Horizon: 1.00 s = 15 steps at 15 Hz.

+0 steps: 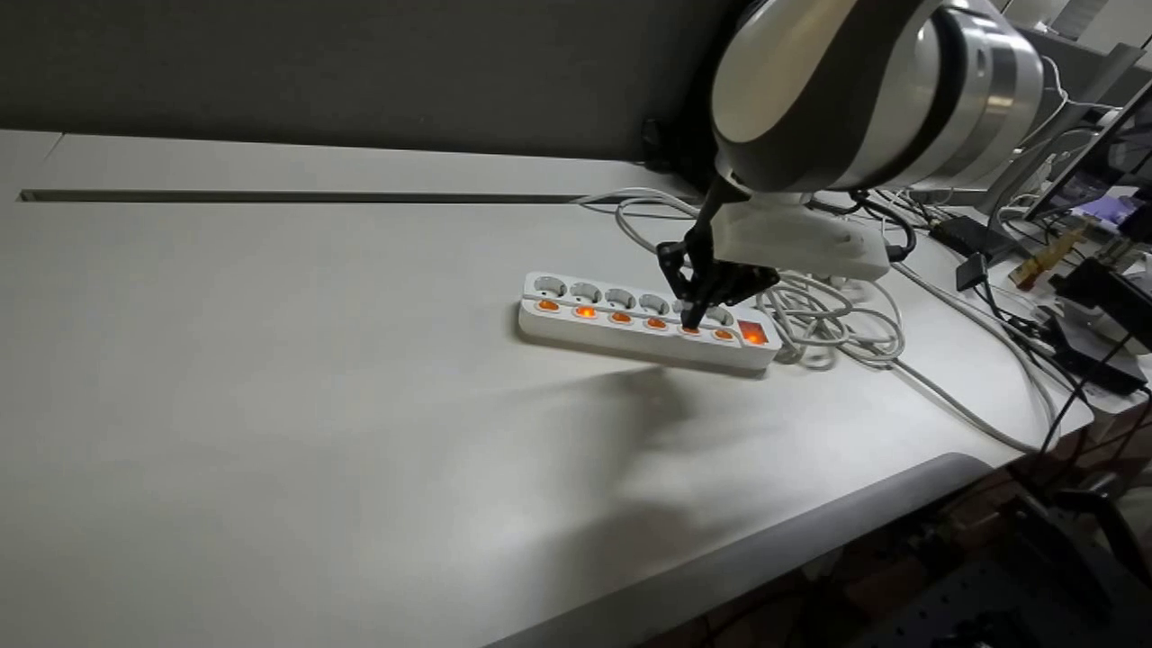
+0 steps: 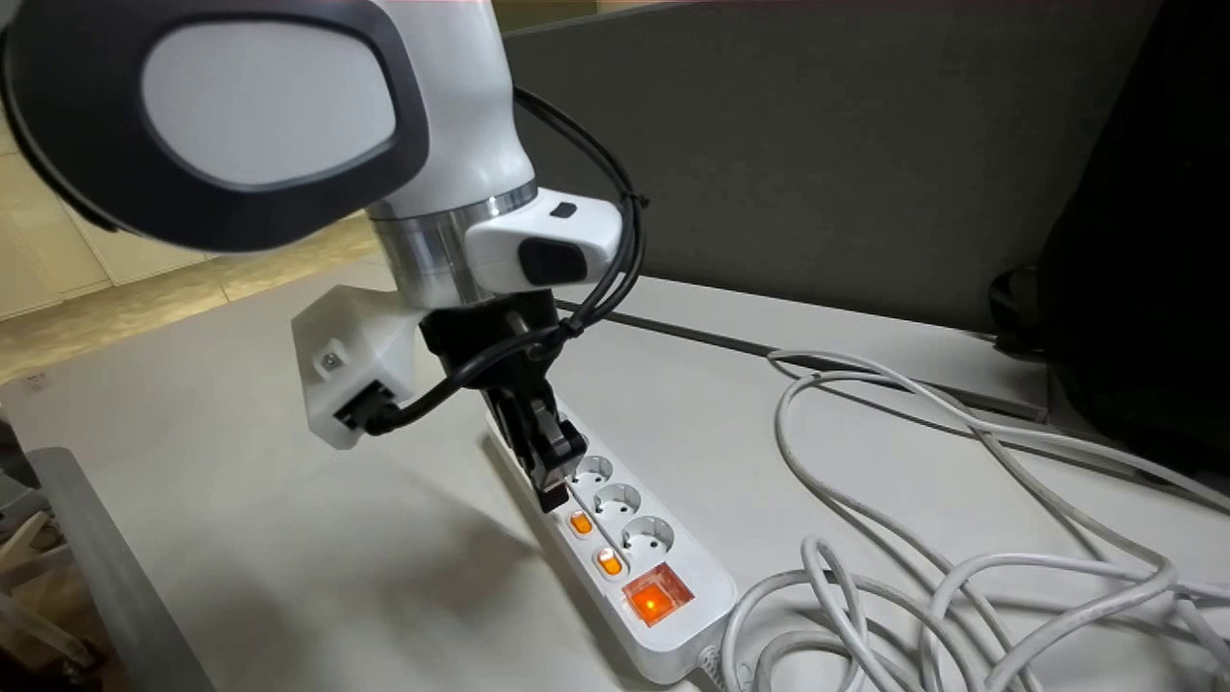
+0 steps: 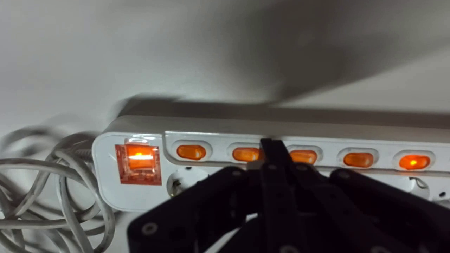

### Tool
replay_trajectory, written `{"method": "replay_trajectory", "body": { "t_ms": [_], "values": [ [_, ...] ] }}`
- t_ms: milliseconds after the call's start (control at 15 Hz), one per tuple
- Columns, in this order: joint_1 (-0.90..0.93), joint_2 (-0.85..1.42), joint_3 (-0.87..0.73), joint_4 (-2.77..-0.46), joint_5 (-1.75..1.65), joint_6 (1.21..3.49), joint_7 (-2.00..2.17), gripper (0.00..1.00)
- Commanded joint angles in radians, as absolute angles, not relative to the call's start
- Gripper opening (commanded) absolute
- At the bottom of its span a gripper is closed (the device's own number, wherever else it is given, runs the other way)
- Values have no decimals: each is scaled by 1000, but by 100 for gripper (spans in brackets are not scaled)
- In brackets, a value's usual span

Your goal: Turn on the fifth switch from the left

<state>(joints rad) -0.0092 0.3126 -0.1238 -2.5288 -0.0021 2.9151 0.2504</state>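
- Pointing down, the black claw (image 3: 275, 147) is low over the white power strip (image 1: 630, 340), and its two fingers (image 2: 554, 498) are pressed together, tip against tip.
- Just beside those tips is the fifth switch (image 3: 244, 154), a little orange one. The claw hides one edge of it, and I can't tell if they touch.
- The fifth switch looks dull, with the fourth switch (image 3: 305, 156) on one side and the sixth switch (image 3: 191, 151) on the other. In the wrist view, the tips show between the fourth and the fifth.
- Farther along the row sit the third switch (image 3: 358, 160), the second switch (image 3: 415, 161), which glows bright, and the first switch (image 1: 547, 306) at the end.
- A big red switch (image 2: 656, 596) glows at the other end, next to the sixth.
- Round sockets (image 1: 585, 293) run in a line beside the little switches.
- Loops of pale cord (image 3: 38, 224) lie by the big switch's end.
- White and gray, the robot arm (image 2: 461, 106) is above the claw, with a black cable (image 2: 631, 240) looping down beside it.
- A dark shadow (image 1: 648, 396) falls next to the strip.
- The strip and the cord lie on a pale table (image 1: 270, 378), with a dark gray wall (image 1: 360, 72) behind.
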Motion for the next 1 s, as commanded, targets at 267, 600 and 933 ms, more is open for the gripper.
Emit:
{"method": "replay_trajectory", "body": {
  "t_ms": [267, 600, 933],
  "values": [
    [-9, 347, -132, -2486, 55, 2903, 255, 0],
    [-3, 379, -144, -2469, 57, 2902, 260, 0],
    [9, 401, -164, -2457, 47, 2898, 271, 0]
  ]
}}
